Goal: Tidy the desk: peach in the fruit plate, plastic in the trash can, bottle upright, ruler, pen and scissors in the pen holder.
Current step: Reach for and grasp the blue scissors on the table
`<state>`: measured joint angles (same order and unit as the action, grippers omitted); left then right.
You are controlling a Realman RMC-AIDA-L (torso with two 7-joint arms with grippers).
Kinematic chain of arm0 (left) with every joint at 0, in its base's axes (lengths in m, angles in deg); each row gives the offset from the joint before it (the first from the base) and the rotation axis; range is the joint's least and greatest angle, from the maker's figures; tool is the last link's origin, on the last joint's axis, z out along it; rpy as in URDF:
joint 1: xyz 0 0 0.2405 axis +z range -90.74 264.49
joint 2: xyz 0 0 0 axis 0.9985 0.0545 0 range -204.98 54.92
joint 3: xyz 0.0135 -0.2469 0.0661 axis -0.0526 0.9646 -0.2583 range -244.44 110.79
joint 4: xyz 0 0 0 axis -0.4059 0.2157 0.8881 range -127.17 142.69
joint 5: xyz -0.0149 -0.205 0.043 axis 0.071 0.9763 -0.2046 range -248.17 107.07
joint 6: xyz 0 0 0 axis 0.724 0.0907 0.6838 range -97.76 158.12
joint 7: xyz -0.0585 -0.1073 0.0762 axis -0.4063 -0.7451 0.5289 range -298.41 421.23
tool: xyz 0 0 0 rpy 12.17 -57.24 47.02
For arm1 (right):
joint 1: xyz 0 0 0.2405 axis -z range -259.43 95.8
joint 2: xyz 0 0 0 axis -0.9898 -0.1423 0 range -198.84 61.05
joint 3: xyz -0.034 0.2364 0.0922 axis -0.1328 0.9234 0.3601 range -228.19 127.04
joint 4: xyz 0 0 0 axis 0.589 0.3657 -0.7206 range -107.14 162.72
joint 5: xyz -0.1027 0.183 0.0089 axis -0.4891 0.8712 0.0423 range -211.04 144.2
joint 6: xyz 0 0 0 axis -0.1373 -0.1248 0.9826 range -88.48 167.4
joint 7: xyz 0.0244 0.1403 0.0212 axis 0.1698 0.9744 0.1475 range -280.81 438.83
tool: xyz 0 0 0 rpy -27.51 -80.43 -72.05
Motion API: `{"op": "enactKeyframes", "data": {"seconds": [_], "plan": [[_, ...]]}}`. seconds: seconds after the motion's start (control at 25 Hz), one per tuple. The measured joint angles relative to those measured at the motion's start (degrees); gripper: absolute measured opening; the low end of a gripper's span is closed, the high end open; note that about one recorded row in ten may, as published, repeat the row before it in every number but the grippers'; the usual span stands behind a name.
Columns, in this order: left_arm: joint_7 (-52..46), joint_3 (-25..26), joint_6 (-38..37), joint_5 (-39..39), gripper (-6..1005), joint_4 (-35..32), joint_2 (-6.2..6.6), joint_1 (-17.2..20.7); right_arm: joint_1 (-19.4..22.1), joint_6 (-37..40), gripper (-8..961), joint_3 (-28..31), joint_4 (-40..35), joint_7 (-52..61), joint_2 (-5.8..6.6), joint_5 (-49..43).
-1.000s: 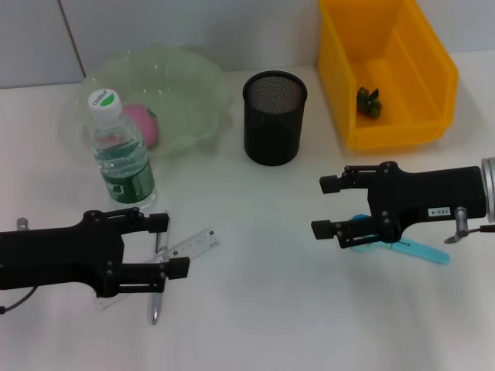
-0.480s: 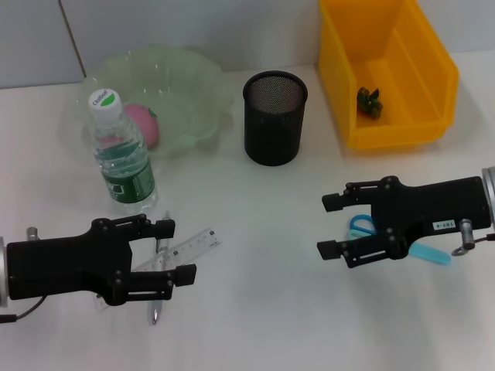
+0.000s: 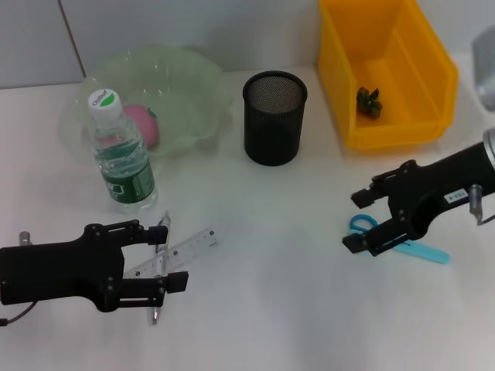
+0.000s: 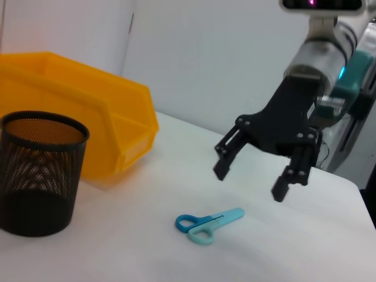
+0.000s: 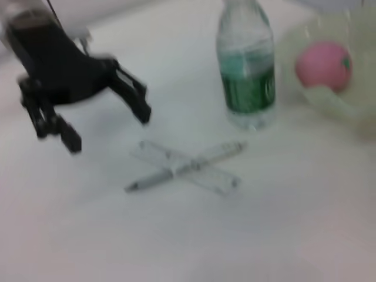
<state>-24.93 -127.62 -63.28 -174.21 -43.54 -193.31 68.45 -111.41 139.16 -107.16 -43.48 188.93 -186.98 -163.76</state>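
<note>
A black mesh pen holder [image 3: 274, 117] stood between a pale green plastic fruit plate [image 3: 189, 85] holding a pink peach [image 3: 143, 124] and a yellow bin [image 3: 387, 69]. The left gripper [image 3: 168, 255], fingers apart, hovered over a crossed clear ruler [image 3: 182, 251] and silver pen [image 3: 158, 270]; the right gripper [image 3: 357, 220], also spread, hung above blue scissors [image 3: 410, 246] lying flat on the white table [image 3: 263, 309].

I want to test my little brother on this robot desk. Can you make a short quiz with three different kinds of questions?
1. True or false: the bottle is standing upright.
2. Where is the peach? A) in the green plate B) in the yellow bin C) in the black pen holder
3. Fill in: the pen lies crossed over the ____.

Key: 1 true. 2 A. 3 ruler. Both the left gripper and right gripper are open and hold nothing; the scissors lie on the desk.
</note>
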Motion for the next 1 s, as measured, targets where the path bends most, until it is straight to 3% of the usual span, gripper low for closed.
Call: {"op": "enactKeyframes", "data": {"seconds": [0.12, 0.32, 1.0], "plan": [[0.47, 0.53, -0.08, -0.16, 839, -0.16, 0.15, 0.05, -3.35, 3.03, 826, -3.48, -3.76, 8.05, 0.02, -6.2], [1.24, 1.23, -0.16, -0.07, 839, 0.07, 0.16, 0.29, -7.79, 4.31, 826, -7.67, -3.73, 14.07, -0.74, -18.19], [1.51, 1.21, 0.1, 0.78, 839, 0.34, -0.15, 1.07, -9.07, -1.91, 825, -16.83, 0.65, 16.03, -0.9, -28.02]]}}
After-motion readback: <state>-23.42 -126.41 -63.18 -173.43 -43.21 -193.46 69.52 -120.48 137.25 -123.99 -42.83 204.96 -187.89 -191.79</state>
